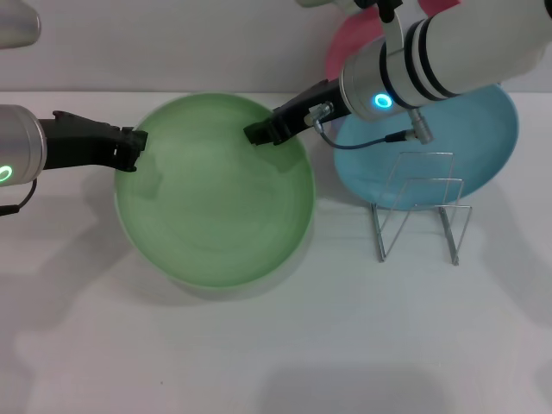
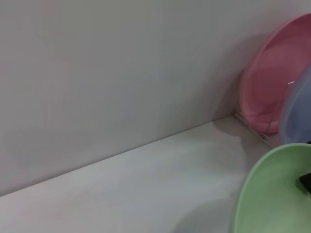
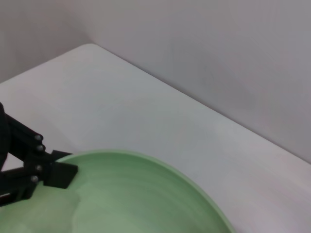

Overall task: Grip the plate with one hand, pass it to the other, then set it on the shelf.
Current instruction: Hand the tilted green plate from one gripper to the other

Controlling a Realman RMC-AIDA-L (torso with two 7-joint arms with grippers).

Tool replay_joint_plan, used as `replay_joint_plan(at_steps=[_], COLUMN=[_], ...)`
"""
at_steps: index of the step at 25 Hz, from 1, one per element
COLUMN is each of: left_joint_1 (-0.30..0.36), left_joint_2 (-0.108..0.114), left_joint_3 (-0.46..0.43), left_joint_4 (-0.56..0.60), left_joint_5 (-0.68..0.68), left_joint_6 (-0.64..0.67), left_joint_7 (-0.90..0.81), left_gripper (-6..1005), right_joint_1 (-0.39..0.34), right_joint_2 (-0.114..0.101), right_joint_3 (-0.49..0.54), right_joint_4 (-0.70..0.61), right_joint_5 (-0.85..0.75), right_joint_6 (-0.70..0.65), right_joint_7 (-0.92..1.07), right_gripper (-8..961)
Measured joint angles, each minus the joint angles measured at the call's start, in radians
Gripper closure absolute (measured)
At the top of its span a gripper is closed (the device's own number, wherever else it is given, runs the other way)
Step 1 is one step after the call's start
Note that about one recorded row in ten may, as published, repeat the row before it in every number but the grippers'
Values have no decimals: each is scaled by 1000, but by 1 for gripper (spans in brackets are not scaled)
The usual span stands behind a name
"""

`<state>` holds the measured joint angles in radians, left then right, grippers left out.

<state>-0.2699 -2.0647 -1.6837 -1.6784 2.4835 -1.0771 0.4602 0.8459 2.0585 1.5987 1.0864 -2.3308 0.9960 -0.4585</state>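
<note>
Left gripper [image 1: 134, 147] is clamped on the green plate [image 1: 216, 194] at its 9 o'clock rim; right gripper [image 1: 261, 132] is closing on the rim near 1 o'clock. Plate is held by the left gripper alone, above the white counter [image 1: 276, 345]. Wire shelf [image 1: 420, 207] stands at 3 o'clock, blue plate [image 1: 483, 138] behind it, pink plate [image 1: 354, 39] beyond.

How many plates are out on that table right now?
3. The green plate is held up by the left pincer. A blue plate lies behind the wire rack. A pink plate stands by the wall, mostly hidden.
</note>
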Motion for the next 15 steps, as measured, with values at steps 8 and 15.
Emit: replay_joint_plan(at_steps=[8,15], left_joint_1=[5,13], left_joint_2=[2,0], left_joint_3=[-6,-22], left_joint_4=[-1,5], left_joint_5=[-40,-129], left_joint_6=[14,26], left_joint_7=[7,58], left_gripper=[914,904], right_joint_1=[-46,-82], right_joint_2=[16,16], right_joint_3=[-1,-2], right_joint_4=[29,76], right_joint_5=[8,12], right_joint_6=[-48,-53], right_joint_7=[-107,-114], right_gripper=[703,804])
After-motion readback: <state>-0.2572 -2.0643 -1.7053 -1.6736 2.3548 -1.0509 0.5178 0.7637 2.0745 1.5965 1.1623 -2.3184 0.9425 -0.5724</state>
